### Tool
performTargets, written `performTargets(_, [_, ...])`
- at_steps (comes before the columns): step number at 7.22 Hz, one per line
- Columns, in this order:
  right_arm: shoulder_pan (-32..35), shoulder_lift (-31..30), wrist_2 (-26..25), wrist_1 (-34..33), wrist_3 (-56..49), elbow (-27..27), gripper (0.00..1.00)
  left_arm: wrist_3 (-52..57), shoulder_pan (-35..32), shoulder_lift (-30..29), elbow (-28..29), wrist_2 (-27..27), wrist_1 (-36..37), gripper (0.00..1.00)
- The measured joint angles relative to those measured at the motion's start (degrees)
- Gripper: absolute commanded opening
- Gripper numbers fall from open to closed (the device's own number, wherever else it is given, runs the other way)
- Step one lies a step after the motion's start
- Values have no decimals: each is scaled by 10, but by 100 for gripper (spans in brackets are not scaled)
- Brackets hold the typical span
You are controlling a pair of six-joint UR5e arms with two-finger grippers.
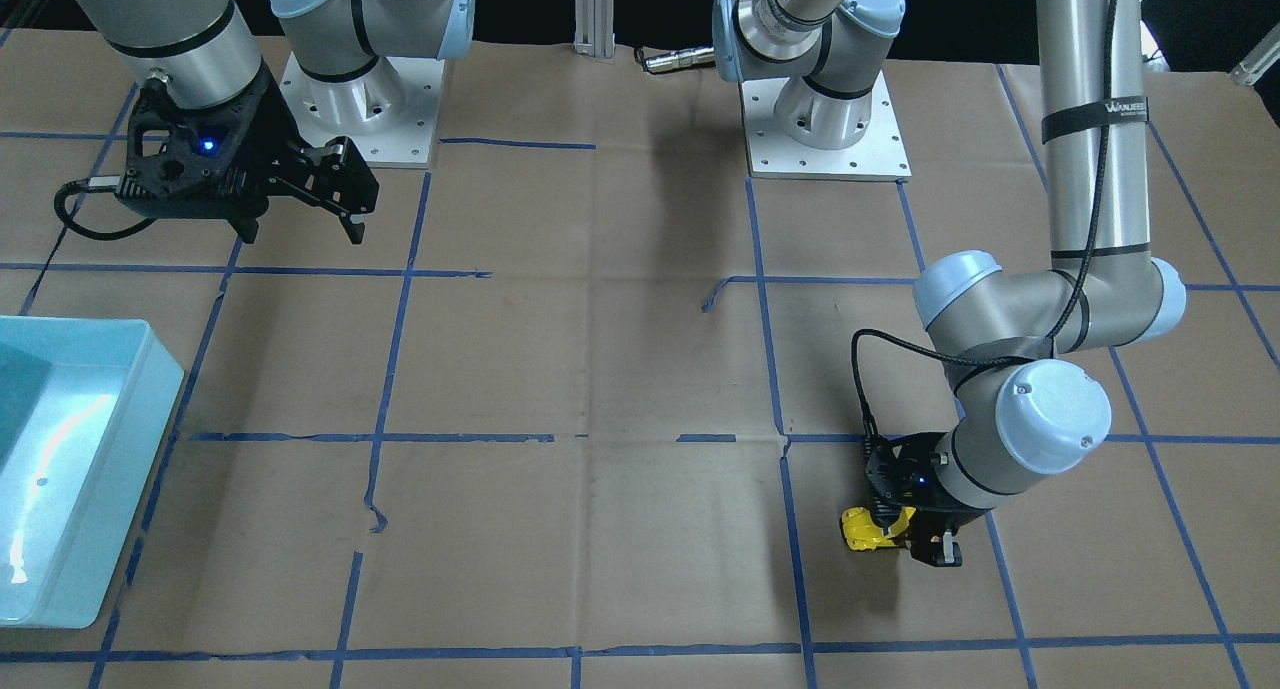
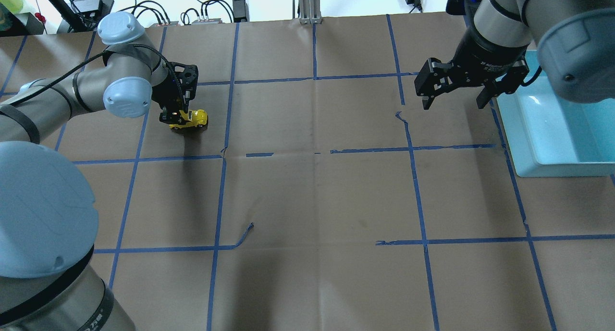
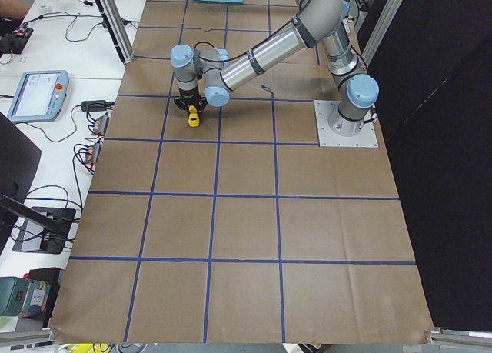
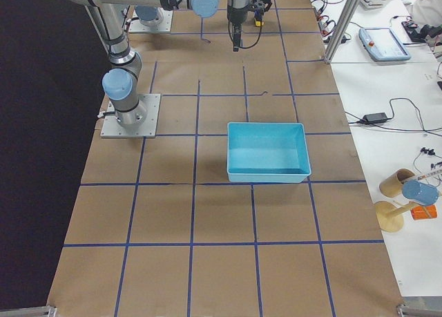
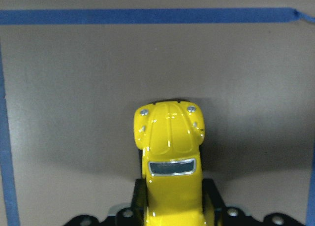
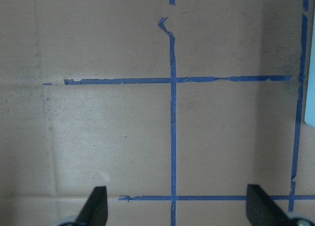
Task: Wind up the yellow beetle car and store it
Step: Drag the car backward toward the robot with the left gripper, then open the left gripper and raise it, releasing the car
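The yellow beetle car [image 2: 191, 119] sits low on the brown paper at the far left, its front end sticking out from my left gripper [image 2: 177, 118]. The left gripper is shut on the car's rear half; the wrist view shows the hood and windscreen [image 5: 170, 152] sticking out beyond the jaws. The car also shows in the front view [image 1: 868, 529] and the left side view [image 3: 194, 118]. My right gripper [image 2: 454, 99] hangs open and empty above the table, beside the light blue bin [image 2: 552, 129]. Its spread fingertips [image 6: 98, 204] show in the right wrist view.
The light blue bin [image 1: 70, 469] stands at the table's right side, seen also in the right side view [image 4: 268, 151]. Blue tape lines [image 2: 226, 129] grid the brown paper. Both arm bases [image 1: 825, 129] stand at the robot's edge of the table.
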Motion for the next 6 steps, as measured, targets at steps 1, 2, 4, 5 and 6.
performTargets(1, [0, 0, 0, 0, 0, 0, 100, -2, 0, 0, 1, -1, -1, 98])
performTargets(2, [0, 0, 1, 0, 0, 0, 100, -9, -1, 3, 3, -4, -5, 98])
performTargets(4, [0, 0, 1, 0, 0, 0, 100, -69, -7, 56, 11, -27, -53, 98])
performTargets(5, [0, 1, 1, 0, -1, 1, 100, -142, -11, 100, 24, -40, -119, 98])
performTargets(6, [0, 1, 1, 0, -1, 1, 100, -233, -17, 149, 46, -49, -201, 98])
